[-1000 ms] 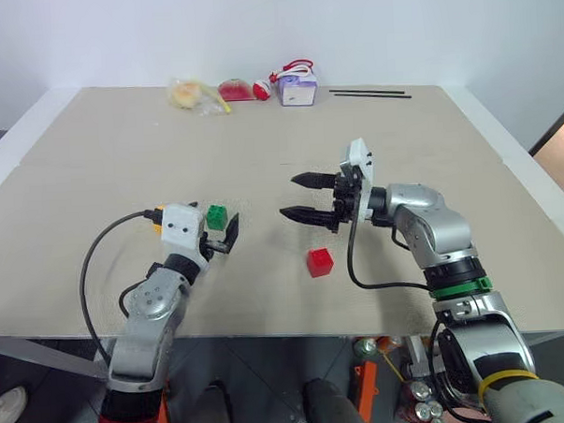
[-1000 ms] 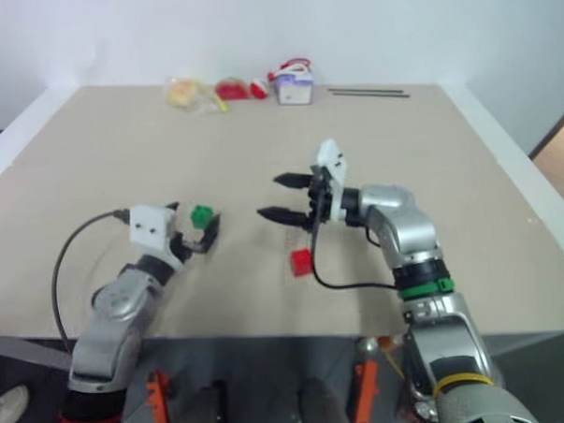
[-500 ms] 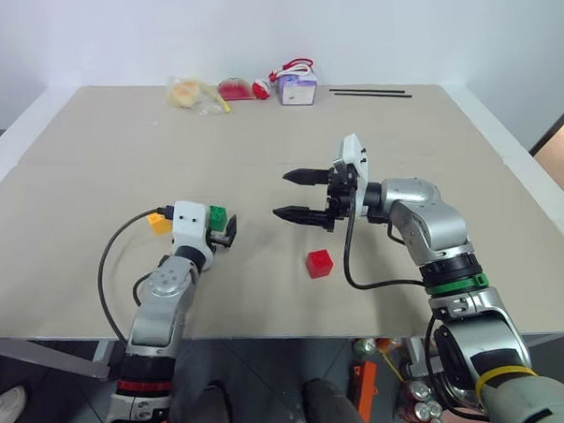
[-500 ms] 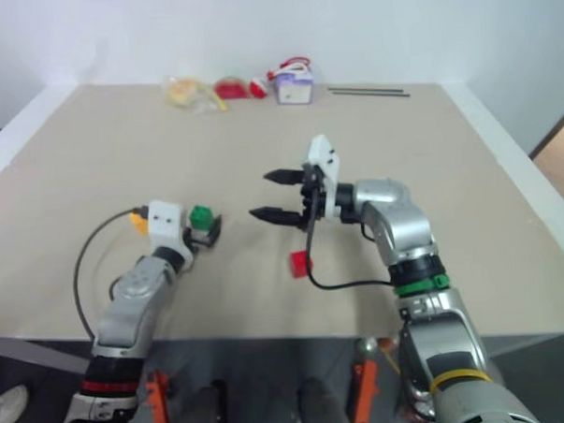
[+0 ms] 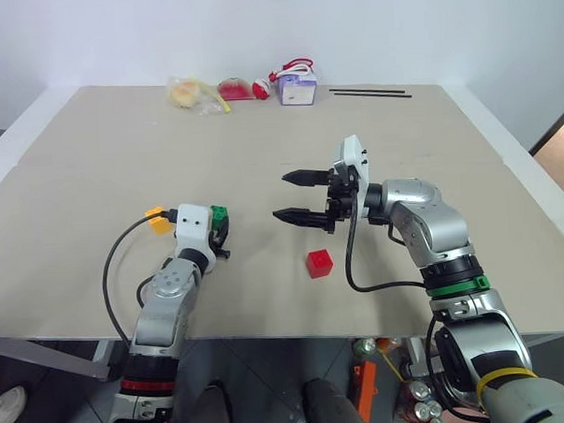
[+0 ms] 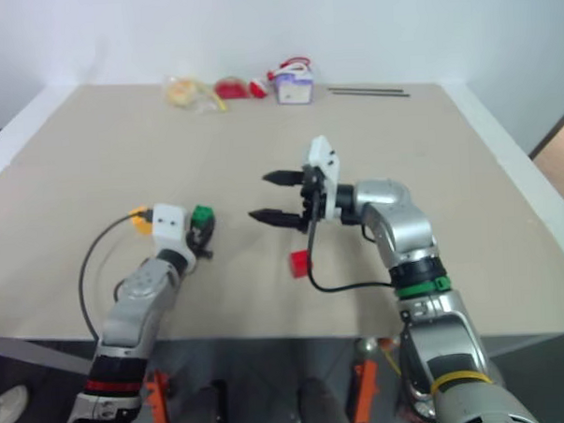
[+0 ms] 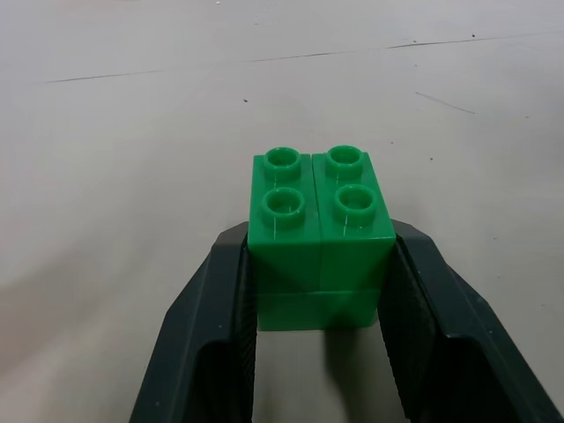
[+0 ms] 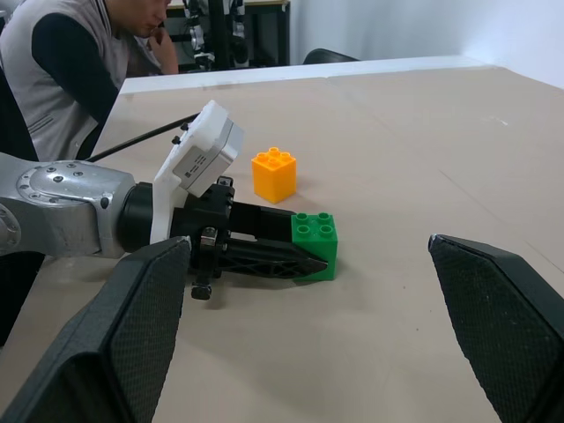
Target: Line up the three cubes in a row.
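I have the left gripper (image 7: 322,291) closed on the green cube (image 7: 319,229) — in its wrist view both fingers (image 7: 207,344) press flat against the cube's two sides, studs up, with the cube resting on the table (image 5: 111,153). From the head camera that grip sits at the near left of the table.

The orange cube (image 5: 157,220) stands on the table just beyond the left arm's wrist, close to the green cube but not touching it; the right wrist view shows a clear gap between them.

The red cube (image 5: 319,263) sits alone toward the near middle of the table, well apart from the other two.

My right gripper (image 5: 295,197) hangs above the table beyond the red cube, pointing across toward the left arm, its jaws spread wide and holding nothing.

Along the far edge I see a purple-white box (image 5: 297,87), some other small items beside it, and two thin black rods (image 5: 370,94). A seated person (image 8: 84,62) shows past the table in the right wrist view.
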